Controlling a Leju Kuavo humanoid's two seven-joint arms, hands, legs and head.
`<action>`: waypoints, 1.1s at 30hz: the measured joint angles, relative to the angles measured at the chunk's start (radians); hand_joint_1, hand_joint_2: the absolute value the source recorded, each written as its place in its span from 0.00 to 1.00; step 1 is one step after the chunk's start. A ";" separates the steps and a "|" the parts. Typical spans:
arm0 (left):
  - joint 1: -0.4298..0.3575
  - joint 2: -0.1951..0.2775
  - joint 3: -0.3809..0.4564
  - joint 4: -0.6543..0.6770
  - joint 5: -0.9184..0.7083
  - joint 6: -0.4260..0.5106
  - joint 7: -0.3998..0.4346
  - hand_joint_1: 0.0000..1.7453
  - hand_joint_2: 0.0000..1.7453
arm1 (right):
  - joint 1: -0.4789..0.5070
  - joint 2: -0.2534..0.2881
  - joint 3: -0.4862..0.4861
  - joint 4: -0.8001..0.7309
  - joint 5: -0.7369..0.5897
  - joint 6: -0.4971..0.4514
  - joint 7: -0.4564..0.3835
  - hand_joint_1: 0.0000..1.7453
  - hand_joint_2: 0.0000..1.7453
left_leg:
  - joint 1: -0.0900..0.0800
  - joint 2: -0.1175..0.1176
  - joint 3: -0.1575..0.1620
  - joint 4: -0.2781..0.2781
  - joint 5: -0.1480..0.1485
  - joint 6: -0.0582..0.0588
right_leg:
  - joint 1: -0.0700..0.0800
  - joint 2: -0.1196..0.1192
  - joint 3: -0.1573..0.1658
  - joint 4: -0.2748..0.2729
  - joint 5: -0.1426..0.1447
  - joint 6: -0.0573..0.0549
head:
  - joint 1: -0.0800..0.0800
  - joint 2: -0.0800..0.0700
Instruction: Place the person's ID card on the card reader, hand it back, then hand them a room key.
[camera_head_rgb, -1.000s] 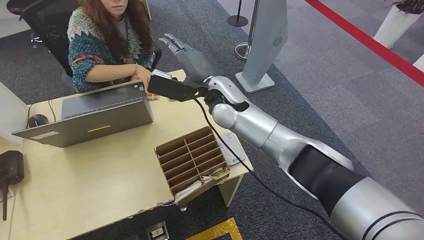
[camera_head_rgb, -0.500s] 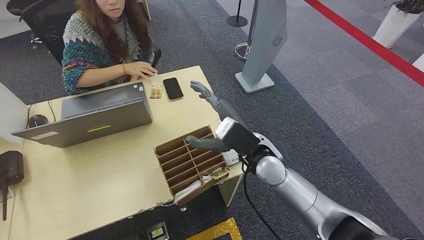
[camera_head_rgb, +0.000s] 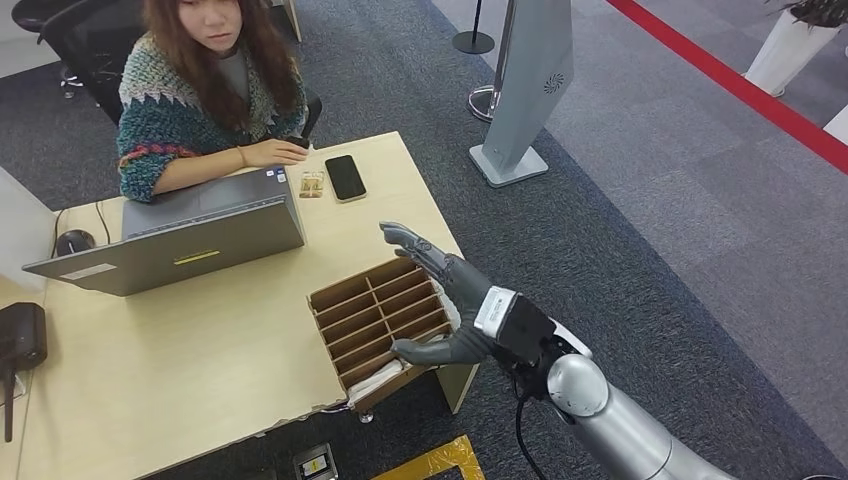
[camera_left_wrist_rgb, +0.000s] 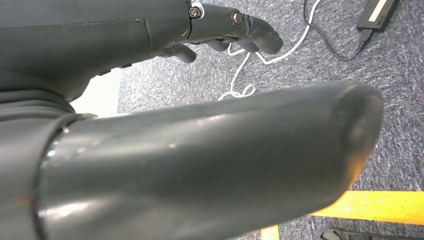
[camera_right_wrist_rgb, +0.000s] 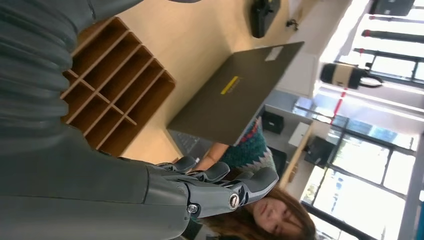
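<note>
Room-key box (camera_head_rgb: 375, 318) sits under the right hand's (camera_head_rgb: 445, 300) spread, empty fingers (camera_head_rgb: 405, 238).

Tan card (camera_head_rgb: 312, 184) flat by phone (camera_head_rgb: 345, 177); white cards (camera_head_rgb: 381, 377) in box's (camera_head_rgb: 352, 300) nearest slot

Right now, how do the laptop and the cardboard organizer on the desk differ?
The laptop is grey and open, its lid back facing the robot; the cardboard organizer is brown, split into compartments. The laptop stands before the person, while the organizer sits at the desk's near corner under the right hand. Both rest on the desk.
</note>
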 joint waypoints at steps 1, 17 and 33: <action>0.000 0.000 0.000 0.000 0.000 0.000 0.000 0.00 0.00 | 0.003 0.000 0.001 -0.004 0.016 0.011 0.021 0.00 1.00 | 0.000 0.000 0.000 0.000 0.000 0.000 | 0.000 0.000 0.000 0.000 0.000 0.000 | 0.000 0.000; -0.004 0.008 0.002 0.000 0.014 0.006 0.028 0.00 0.00 | -0.046 -0.068 0.156 -0.017 0.541 0.221 0.484 0.00 1.00 | 0.000 0.000 0.000 0.000 0.000 0.000 | 0.000 0.000 0.000 0.000 0.000 0.000 | 0.000 0.000; -0.004 -0.006 0.034 0.000 0.046 0.029 -0.002 0.00 0.00 | -0.095 -0.103 0.320 -0.016 0.655 0.216 0.531 0.00 1.00 | 0.000 0.000 0.000 0.000 0.000 0.000 | 0.000 0.000 0.000 0.000 0.000 0.000 | 0.000 0.000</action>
